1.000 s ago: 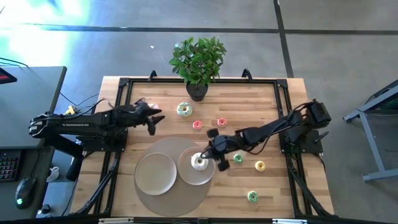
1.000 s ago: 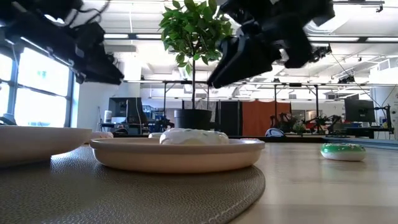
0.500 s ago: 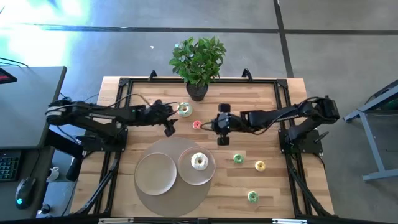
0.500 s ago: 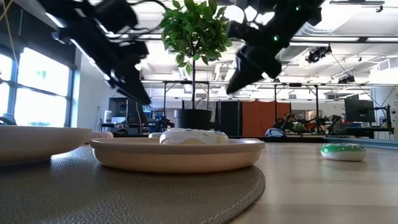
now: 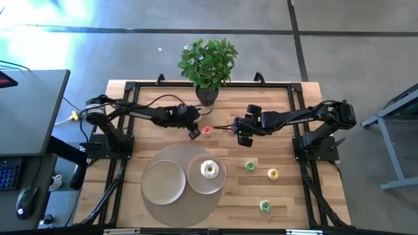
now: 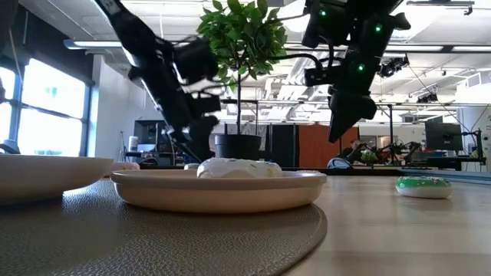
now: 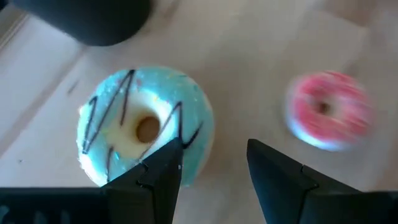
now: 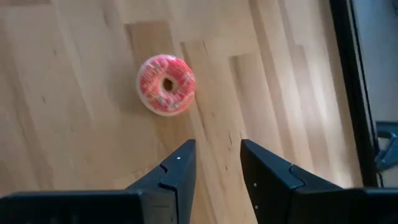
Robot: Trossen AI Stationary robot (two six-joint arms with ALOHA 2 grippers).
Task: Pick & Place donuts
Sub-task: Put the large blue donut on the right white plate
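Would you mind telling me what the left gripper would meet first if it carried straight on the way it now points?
Most likely the blue-iced donut: the open left gripper points just past its edge, with bare table ahead.

Potted plant close behind both arms; bare wood front right.

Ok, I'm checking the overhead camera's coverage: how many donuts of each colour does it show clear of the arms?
Green donuts: 2
Yellow donut: 1
Pink donut: 1
Cream donut, on the plate: 1
Total: 5
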